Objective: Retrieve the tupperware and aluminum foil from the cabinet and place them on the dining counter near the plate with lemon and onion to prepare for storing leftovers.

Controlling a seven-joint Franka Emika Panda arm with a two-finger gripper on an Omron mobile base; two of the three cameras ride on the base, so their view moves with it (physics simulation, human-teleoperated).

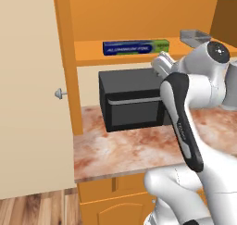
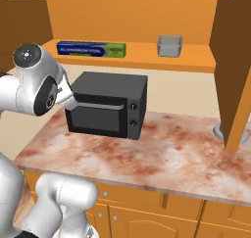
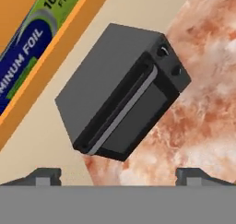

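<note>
I find the aluminum foil (image 1: pixel 135 47) lying lengthwise along the front edge of the shelf (image 2: pixel 196 60) inside the open cabinet (image 1: pixel 65 57), toward its left end, and the tupperware (image 2: pixel 169 45) standing on the same shelf well apart from it, toward the right end. Both sit above the black toaster oven (image 2: pixel 108 105), which rests at the back of the bench (image 2: pixel 162 158). The gripper (image 3: pixel 118 174) hangs below shelf height in front of the oven, its fingers (image 3: pixel 44 176) spread wide apart and holding nothing. I judge the step in hand to be the reach for the foil. To do it well I would raise the hand clear of the oven top, bring it level with the shelf, and turn the wrist so the fingers straddle the box across its narrow width near the middle, not along its length; I would keep clear of the cabinet's left post and the shelf lip. The right base view gives the tupperware whole and its spacing from the foil; the left base view catches nearly all of it above the arm. The hand view shows how far the wrist is rolled.
</note>
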